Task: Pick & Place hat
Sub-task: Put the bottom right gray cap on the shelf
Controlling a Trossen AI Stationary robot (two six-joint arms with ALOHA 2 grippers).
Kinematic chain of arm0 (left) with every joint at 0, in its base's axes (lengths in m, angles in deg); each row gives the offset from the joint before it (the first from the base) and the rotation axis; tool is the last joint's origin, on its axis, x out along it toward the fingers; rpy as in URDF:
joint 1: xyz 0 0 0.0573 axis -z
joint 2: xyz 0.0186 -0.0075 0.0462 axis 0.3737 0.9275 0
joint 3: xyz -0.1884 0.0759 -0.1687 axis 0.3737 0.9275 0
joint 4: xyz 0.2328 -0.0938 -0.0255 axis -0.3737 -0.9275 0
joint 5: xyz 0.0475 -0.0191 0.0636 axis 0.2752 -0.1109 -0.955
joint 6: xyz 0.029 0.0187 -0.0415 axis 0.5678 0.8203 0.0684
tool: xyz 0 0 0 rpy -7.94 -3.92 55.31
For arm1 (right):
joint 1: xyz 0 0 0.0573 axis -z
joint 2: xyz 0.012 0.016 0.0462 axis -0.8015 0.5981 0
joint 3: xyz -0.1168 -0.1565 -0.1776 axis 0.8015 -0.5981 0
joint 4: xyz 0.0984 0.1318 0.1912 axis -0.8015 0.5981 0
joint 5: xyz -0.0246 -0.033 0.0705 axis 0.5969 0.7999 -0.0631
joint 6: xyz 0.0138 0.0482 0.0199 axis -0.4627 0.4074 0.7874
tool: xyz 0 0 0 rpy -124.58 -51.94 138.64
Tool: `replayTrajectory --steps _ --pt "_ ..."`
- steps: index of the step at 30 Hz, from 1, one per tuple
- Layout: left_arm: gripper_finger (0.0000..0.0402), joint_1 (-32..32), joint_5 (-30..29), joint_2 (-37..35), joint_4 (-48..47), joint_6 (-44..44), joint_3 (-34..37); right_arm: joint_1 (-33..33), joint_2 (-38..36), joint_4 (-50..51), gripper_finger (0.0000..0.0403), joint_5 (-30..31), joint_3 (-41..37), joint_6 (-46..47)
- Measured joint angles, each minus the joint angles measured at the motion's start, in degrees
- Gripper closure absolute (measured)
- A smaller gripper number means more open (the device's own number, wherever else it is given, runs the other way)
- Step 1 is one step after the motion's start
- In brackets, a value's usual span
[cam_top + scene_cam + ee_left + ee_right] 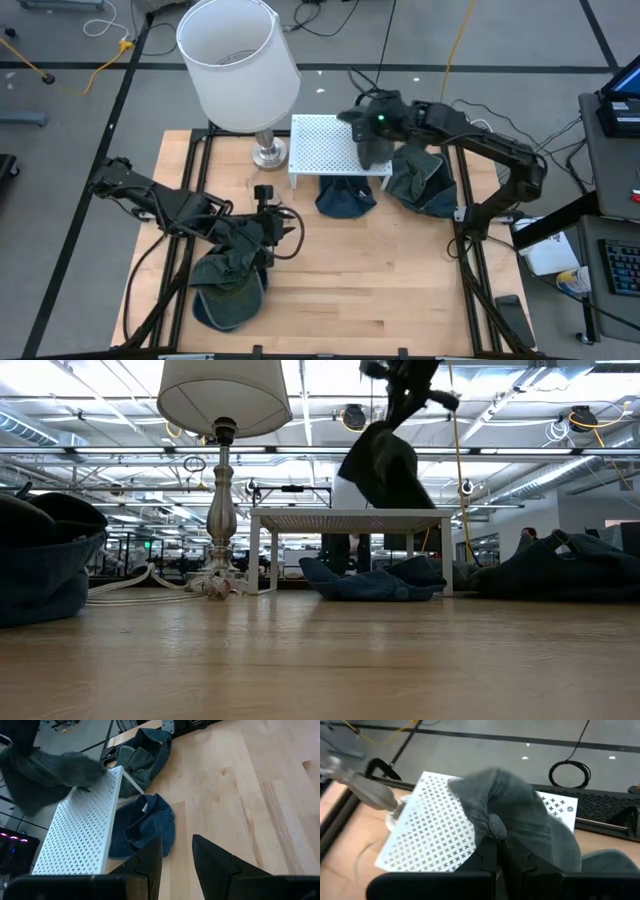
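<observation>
A dark grey hat [385, 465] hangs from my right gripper [496, 851], which is shut on it above the white perforated shelf [330, 145]. The left wrist view also shows the hat [45, 770] over the shelf [80, 835]. A blue hat [345, 198] lies on the table under the shelf's near edge. My left gripper [176, 857] is open and holds nothing. It hovers at the table's near left [268, 215], above a pile of hats [230, 285]. My right gripper pinches the grey hat between its two fingers at the crown, right beside the top button [496, 826]. The fingers come from above, pointing down. The hat hangs below them, with its lower edge [395, 505] just over the shelf top; whether it touches, I cannot tell.
A lamp with a white shade [240, 60] stands on its metal base [268, 155] left of the shelf. More dark hats are heaped to the right of the shelf [425, 180]. Bare wood table [380, 280] lies at the near middle and right.
</observation>
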Motion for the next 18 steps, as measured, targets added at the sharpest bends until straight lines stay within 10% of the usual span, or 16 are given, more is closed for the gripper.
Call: replayTrajectory --steps 18 --pt "0.0289 -0.17 4.3 0.0 -0.02 0.23 0.0 1.19 9.45 -9.33 0.04 -7.42 0.02 -0.14"
